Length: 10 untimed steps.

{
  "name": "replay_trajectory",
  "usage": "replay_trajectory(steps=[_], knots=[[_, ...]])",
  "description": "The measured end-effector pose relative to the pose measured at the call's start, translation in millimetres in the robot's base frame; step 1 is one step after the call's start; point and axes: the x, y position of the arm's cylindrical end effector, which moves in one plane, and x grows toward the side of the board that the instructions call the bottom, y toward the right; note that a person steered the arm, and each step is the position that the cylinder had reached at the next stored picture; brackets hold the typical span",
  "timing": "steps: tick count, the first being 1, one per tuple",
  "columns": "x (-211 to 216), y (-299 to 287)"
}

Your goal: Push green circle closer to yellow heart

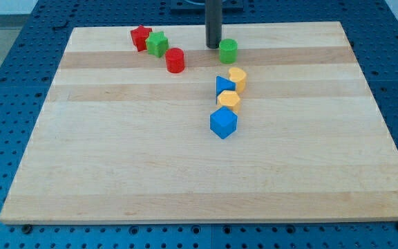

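Green circle (228, 50) sits near the top of the surface (116, 180), approx centre-right, w/ the yellow heart (238, 79) just beside it at about 5 o'clock; a narrow strip of wood shows between them. My tip (214, 46) is down just beside the circle at its 9 o'clock; contact can't be told from here. No claw on this rig, only a bare rod, so nothing is held and there is no opening to report.

Other blocks: blue triangle (223, 86) touching the heart at its 8 o'clock, yellow hexagon (229, 101) under that, blue cube (223, 123) at 6 o'clock of the stack. Red star (140, 37), green star (157, 44) and red cylinder (175, 60) sit well apart toward 9–10 o'clock.

Risks, as I judge: from this side a straight push sends the circle to 3 o'clock, past the heart, not nearer. The round block may also roll off the rod if hit off-centre. Too much push towards 5 o'clock would ram the heart into the triangle and shift the stack.
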Motion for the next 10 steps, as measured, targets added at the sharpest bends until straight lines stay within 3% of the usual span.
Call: replay_trajectory(steps=[3, 8, 10], knots=[[37, 20], [45, 20], [31, -10]])
